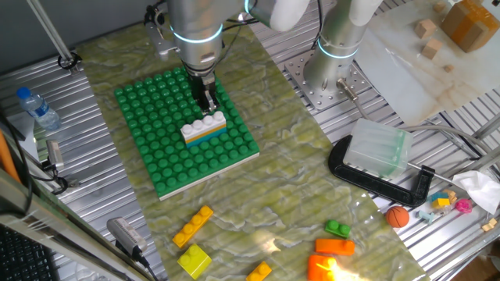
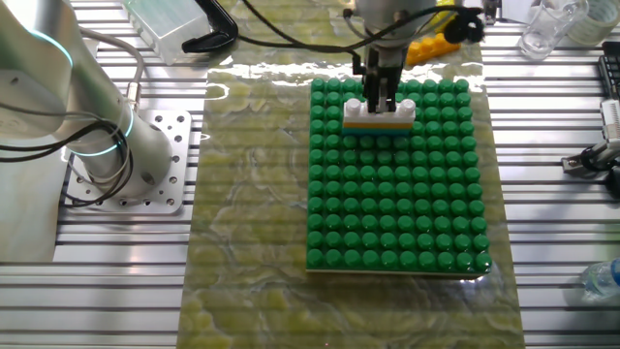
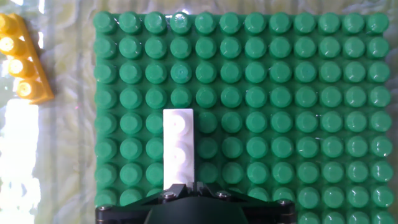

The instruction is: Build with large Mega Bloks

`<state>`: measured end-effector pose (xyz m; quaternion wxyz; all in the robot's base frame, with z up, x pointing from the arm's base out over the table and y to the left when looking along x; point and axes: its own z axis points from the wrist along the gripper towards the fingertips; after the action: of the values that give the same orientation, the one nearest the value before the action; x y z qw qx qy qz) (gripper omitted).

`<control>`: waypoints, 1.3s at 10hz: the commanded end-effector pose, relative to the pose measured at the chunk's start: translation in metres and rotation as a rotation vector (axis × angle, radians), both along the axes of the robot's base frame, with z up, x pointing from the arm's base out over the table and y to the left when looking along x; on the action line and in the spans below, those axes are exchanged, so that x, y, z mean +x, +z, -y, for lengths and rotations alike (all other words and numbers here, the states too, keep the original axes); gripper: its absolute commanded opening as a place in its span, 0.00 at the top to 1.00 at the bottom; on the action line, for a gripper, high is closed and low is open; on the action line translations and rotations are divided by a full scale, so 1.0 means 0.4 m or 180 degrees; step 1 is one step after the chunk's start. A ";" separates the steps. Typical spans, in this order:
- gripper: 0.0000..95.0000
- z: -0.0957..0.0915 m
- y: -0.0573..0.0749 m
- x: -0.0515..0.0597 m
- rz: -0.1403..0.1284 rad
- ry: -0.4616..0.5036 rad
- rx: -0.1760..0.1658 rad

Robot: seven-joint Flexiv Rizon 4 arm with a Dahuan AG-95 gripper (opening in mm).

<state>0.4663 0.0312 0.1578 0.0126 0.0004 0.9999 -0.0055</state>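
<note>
Gripper [image 1: 208,104] stands straight over the stacked brick bar [image 1: 204,127], fingers above its white top w/ studs showing on both sides, bar sitting approx mid-way on the green studded baseplate [image 1: 156,148], layered white over yellow-orange over cyan, w/ loose yellow, orange & green bricks [image 1: 192,226] on the mat nearby.

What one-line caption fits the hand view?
Gripper over a white brick on the green studded baseplate; yellow brick lies beside it.
</note>
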 end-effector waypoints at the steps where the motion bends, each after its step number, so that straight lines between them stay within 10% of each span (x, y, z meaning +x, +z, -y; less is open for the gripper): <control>1: 1.00 -0.006 0.000 0.004 0.0026 -0.0036 -0.0050; 10: 1.00 -0.006 0.000 0.004 -0.0022 -0.0073 -0.0228; 13: 1.00 -0.065 0.030 -0.057 -0.0067 -0.0092 -0.0158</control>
<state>0.4438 0.0575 0.1652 0.0016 0.0097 0.9995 -0.0315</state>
